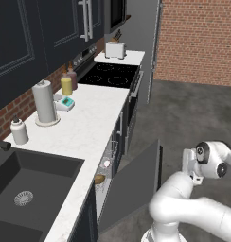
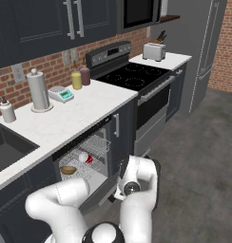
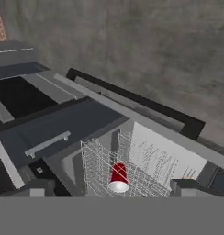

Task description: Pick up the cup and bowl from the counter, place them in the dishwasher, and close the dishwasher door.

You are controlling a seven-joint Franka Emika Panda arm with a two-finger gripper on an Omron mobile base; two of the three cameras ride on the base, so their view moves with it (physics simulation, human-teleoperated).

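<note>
White speckled stone makes up the counter (image 1: 89, 125), the largest thing here, running from a black sink (image 1: 27, 189) to the black stove (image 2: 132, 76). On it stand a paper-towel roll (image 1: 44, 101), a yellow bottle (image 1: 66, 85) and a small white dispenser (image 1: 19, 131). Below its edge the dishwasher (image 2: 89, 159) stands open, its grey dishwasher door (image 1: 134, 182) partly raised, leaning out at a slant beside the arm. Inside, the white wire rack (image 3: 118, 170) holds both dishes. The tan bowl (image 2: 68, 169) sits toward the sink side, and the red cup (image 3: 119, 177) lies tipped on its side just beside it; whether they touch is hard to tell. The gripper (image 3: 111, 189) hangs above the rack and the door's edge, its dark fingertips (image 3: 187, 186) set wide apart and holding nothing.
</note>
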